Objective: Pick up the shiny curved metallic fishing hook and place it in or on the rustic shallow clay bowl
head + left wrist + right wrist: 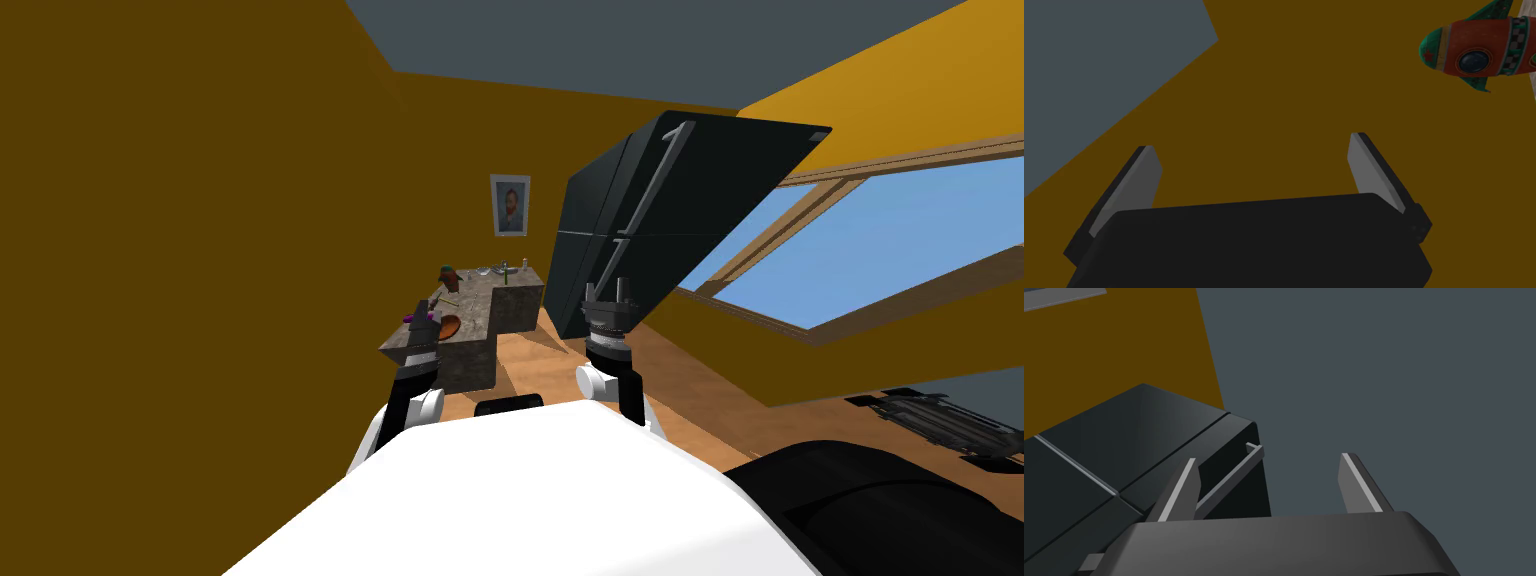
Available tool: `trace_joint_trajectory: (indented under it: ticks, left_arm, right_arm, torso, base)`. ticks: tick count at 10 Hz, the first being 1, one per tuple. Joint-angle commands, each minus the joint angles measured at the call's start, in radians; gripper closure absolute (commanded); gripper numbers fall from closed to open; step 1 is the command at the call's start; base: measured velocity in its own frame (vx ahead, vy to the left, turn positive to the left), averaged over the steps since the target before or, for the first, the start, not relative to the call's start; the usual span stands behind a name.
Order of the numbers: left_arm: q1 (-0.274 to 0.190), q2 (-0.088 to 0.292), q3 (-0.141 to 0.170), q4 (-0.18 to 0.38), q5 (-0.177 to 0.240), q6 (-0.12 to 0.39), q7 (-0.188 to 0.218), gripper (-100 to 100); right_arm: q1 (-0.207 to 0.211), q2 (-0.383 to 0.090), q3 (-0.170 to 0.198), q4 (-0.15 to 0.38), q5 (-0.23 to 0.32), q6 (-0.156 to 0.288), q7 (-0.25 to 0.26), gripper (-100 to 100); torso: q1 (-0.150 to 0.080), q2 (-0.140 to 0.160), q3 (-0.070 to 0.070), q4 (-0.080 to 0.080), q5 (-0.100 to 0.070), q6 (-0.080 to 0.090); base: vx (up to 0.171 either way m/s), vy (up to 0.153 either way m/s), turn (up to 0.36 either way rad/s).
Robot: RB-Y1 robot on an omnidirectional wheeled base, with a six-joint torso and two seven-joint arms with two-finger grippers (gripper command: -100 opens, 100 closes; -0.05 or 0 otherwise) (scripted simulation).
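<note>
Grey blade-like fingers of the left gripper (1251, 145) stand wide apart with nothing between them, held up before an ochre wall (1284, 90). A red and green toy rocket (1474, 55) shows off to one side of them. The right gripper (1269, 460) is likewise spread open and empty, and it points past the top corner of a black fridge (1149, 438), whose handle (1229, 480) shows just beside one finger.

From the head view, the left arm is raised at the near end of a grey stone tabletop (478, 292), and the right arm is raised in front of the fridge. An orange-brown clay bowl (450, 325) lies on the near part of the tabletop, just beside the left gripper. Small purple things (408, 318) sit on the gripper's other side.

Farther along the tabletop lies a thin yellow stick (452, 300). Beyond it stands the rocket, and near the far end are clear glass bowls (483, 271) and a small bottle (524, 263). The fishing hook is too small to make out among these things.

Behind the tabletop a framed portrait (510, 205) hangs on the wall. The fridge stands to the right of the tabletop, with a wood-framed window (880, 240) beyond it.
</note>
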Motion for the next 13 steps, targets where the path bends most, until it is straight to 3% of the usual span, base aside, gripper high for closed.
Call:
trace_joint_trajectory:
  ticks: [1, 7, 13]
  left_arm:
    - [-0.001, 0.032, 0.003, 0.009, -0.001, 0.000, 0.002, -100]
    - [-0.009, 0.146, 0.035, 0.098, -0.008, -0.001, 0.028, -100]
    - [-0.021, 0.186, 0.089, 0.231, -0.018, 0.000, 0.071, -100]
  right_arm:
    - [0.000, 0.000, 0.000, 0.000, 0.000, 0.000, 0.000, 0]
    - [0.000, 0.000, 0.000, 0.000, 0.000, 0.000, 0.000, 0]
    - [0.000, 0.000, 0.000, 0.000, 0.000, 0.000, 0.000, 0]
  torso:
    - [0.000, 0.000, 0.000, 0.000, 0.000, 0.000]
    - [-0.005, 0.004, 0.002, 0.001, -0.001, 0.000]
    - [-0.007, 0.006, 0.003, 0.001, -0.002, 0.000]
  base:
    - [-0.008, -0.014, -0.021]
    - [-0.048, -0.059, -0.039]
    - [-0.083, -0.105, -0.056]
